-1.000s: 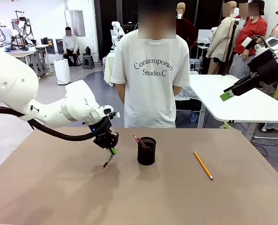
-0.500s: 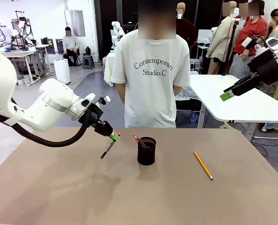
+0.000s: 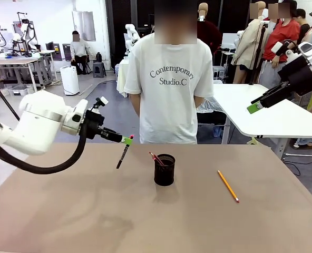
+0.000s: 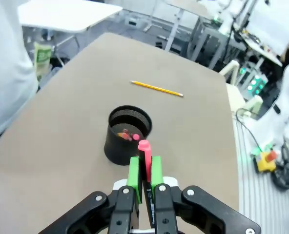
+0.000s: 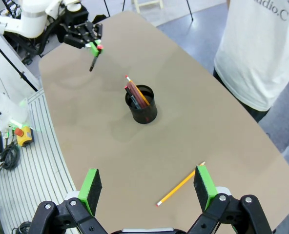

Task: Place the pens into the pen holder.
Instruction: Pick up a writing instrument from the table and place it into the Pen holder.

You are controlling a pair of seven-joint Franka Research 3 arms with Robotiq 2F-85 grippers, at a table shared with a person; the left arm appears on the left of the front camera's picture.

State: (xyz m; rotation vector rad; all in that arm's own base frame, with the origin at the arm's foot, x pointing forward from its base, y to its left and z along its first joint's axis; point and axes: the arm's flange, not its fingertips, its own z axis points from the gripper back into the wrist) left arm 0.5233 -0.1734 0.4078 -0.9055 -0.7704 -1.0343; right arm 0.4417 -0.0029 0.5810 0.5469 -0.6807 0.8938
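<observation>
currently | left gripper [image 3: 127,139]: jaws pinched shut on the red-tipped top of the black pen [image 3: 122,158], held in the air left of the pen holder [image 3: 164,169] | handling, we judge: light, stiff, slick; an end pinch lets it swing, mid-barrel would be steadier | axis: near upright, red tip up, lower end tilted slightly left | right gripper [image 3: 255,108]: wide, empty, raised at the right | pencil [image 3: 228,185]: lying flat, right of the pen holder

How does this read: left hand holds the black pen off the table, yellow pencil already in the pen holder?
No: the yellow pencil lies on the table, apart from the pen holder, per the front view. Left hand does hold the black pen aloft.
</observation>
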